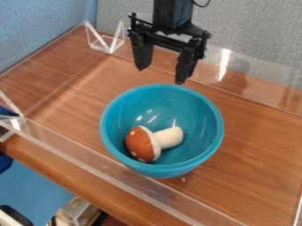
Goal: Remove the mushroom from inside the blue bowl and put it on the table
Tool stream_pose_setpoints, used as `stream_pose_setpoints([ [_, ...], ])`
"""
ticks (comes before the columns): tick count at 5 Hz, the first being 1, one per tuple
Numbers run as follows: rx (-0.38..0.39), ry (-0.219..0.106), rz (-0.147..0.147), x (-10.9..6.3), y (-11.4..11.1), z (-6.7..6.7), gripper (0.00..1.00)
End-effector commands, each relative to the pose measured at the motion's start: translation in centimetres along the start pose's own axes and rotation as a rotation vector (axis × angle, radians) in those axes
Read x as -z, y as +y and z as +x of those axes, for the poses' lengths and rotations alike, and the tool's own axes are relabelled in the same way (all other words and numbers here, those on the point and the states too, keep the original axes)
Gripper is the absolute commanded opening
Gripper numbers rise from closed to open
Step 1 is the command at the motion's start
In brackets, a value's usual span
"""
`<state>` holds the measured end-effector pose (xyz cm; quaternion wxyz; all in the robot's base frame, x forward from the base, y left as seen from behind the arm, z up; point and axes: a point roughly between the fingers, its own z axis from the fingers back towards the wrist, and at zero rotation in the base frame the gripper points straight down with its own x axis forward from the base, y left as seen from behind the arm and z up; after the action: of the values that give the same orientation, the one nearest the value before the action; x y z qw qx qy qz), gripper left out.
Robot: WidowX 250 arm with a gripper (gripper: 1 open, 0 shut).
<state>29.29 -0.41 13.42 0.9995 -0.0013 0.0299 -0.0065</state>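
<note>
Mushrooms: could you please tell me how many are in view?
1 mushroom, lying on its side inside the blue bowl, its cap against the wall nearer the camera. The bowl's near wall may hide others.

It looks like a lab or test corner. A black robot arm hangs over a wood-grain table edged with clear plastic walls, with plain grey speckled padding or cloth behind.
</note>
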Motion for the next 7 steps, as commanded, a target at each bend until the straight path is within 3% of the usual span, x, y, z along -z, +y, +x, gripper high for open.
stream_pose_setpoints([
  [1,-0.09,0.018,-0.003,-0.6,-0.2,-0.5,1.0],
  [3,-0.022,0.053,0.017,0.1,-0.6,-2.4,1.0],
  [5,0.012,0.095,0.035,3.9,-2.1,-4.3,1.0],
  [6,0.015,0.121,0.037,5.8,-2.1,-4.6,1.0],
  [7,0.043,0.144,0.044,6.6,-2.4,-4.5,1.0],
])
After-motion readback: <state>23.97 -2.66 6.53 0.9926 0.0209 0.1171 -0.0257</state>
